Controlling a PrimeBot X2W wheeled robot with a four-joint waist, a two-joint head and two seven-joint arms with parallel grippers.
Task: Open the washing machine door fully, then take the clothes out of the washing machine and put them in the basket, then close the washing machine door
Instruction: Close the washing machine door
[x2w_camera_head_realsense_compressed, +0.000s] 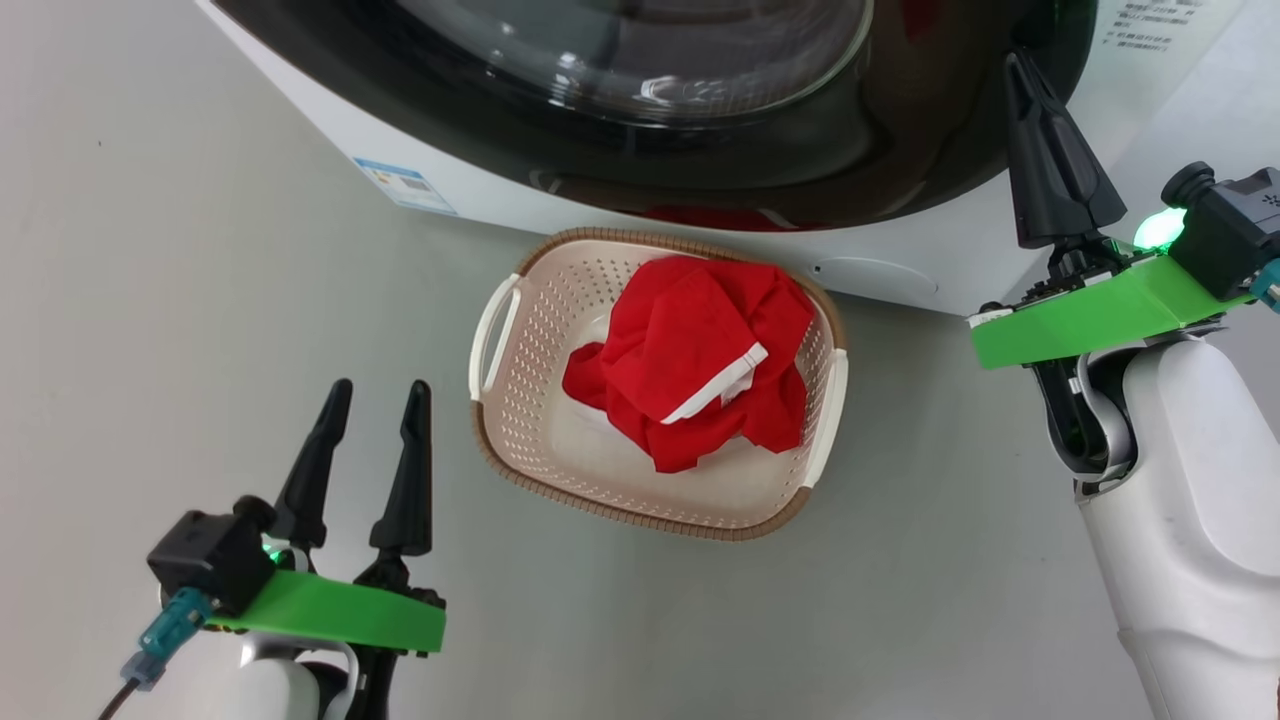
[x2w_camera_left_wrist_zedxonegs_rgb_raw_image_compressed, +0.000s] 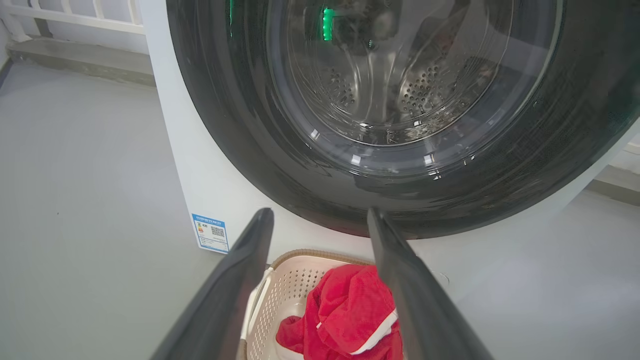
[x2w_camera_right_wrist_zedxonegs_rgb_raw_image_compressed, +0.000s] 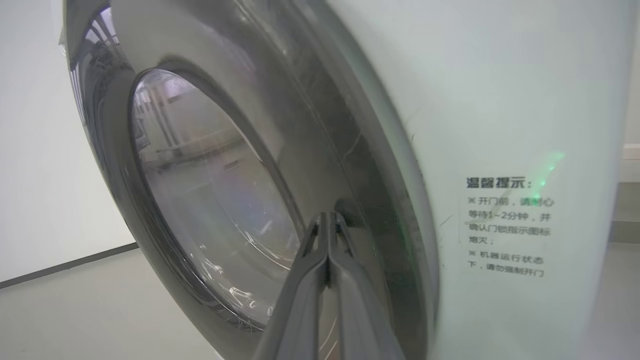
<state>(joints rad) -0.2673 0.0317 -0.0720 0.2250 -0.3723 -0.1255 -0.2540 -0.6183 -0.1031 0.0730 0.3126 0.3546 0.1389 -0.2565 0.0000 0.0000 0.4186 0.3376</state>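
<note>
On the floor just before the washing machine (x2w_camera_head_realsense_compressed: 900, 275), the basket (x2w_camera_head_realsense_compressed: 560, 400) holds the clothes (x2w_camera_head_realsense_compressed: 700, 350) (white trim up), the left gripper (x2w_camera_head_realsense_compressed: 380, 385) nearby with fingers apart, the right gripper (x2w_camera_head_realsense_compressed: 1016, 60) pinched together at the closed washing machine door (x2w_camera_head_realsense_compressed: 880, 130).

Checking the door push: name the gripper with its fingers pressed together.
The right gripper, fingers shut, tips at the washing machine door; the left gripper stands open, left of the basket.

Pale grey floor (x2w_camera_head_realsense_compressed: 150, 250), white wall (x2w_camera_right_wrist_zedxonegs_rgb_raw_image_compressed: 30, 150), white railing (x2w_camera_left_wrist_zedxonegs_rgb_raw_image_compressed: 75, 15)
</note>
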